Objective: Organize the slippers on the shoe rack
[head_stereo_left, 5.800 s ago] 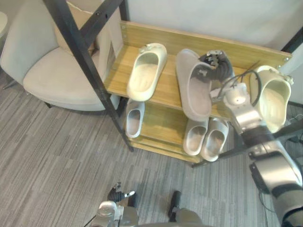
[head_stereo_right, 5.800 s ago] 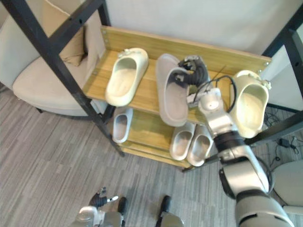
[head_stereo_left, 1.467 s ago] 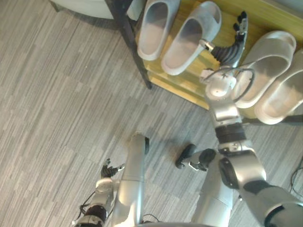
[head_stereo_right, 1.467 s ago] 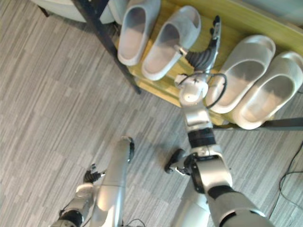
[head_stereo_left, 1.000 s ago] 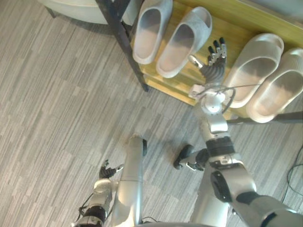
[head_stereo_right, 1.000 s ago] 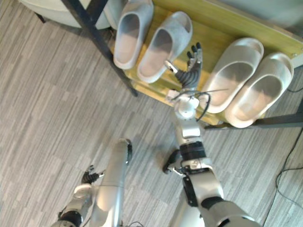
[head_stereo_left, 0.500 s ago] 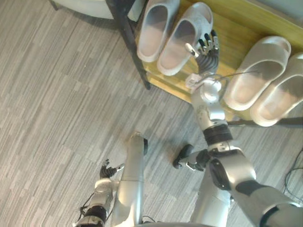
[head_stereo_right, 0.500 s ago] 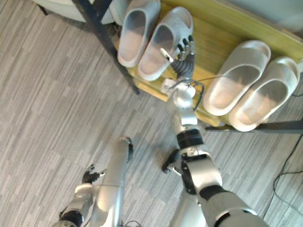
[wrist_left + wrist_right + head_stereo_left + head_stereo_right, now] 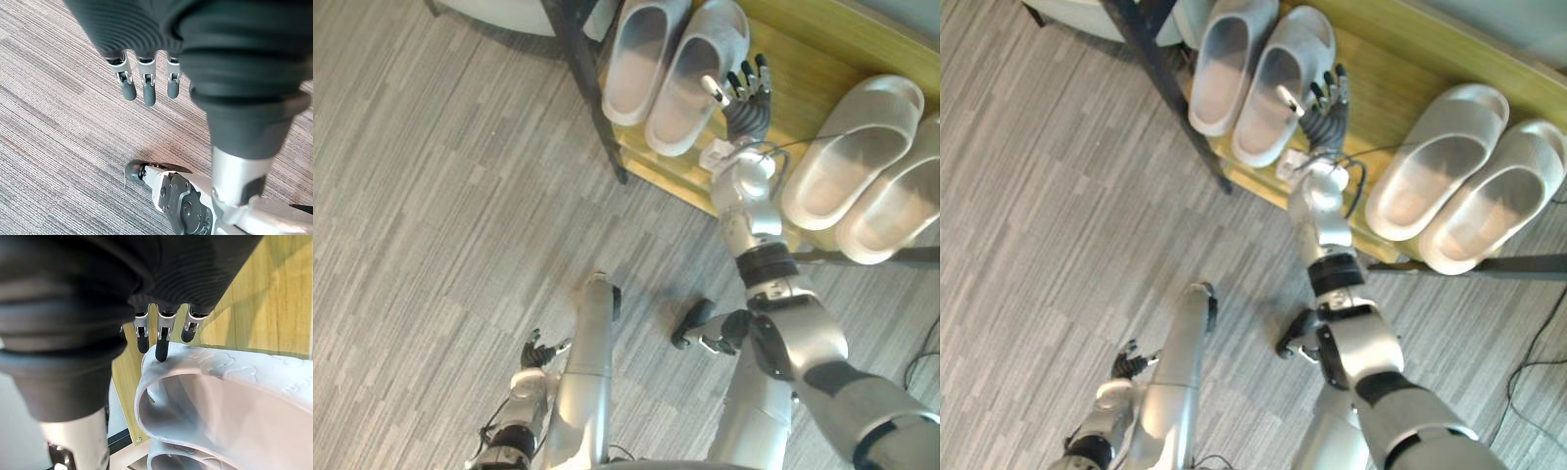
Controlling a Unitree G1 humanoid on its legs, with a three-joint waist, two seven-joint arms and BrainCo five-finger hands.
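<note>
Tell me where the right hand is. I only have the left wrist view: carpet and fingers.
Observer: The right hand is at the wooden shelf, fingers straight, beside a grey slipper.
Operator: Touching it?
Observer: Yes. In the right wrist view a fingertip rests on the slipper's rim.
Operator: What else is on that shelf?
Observer: Its grey mate lies alongside, and a pale pair sits farther to the right, side by side.
</note>
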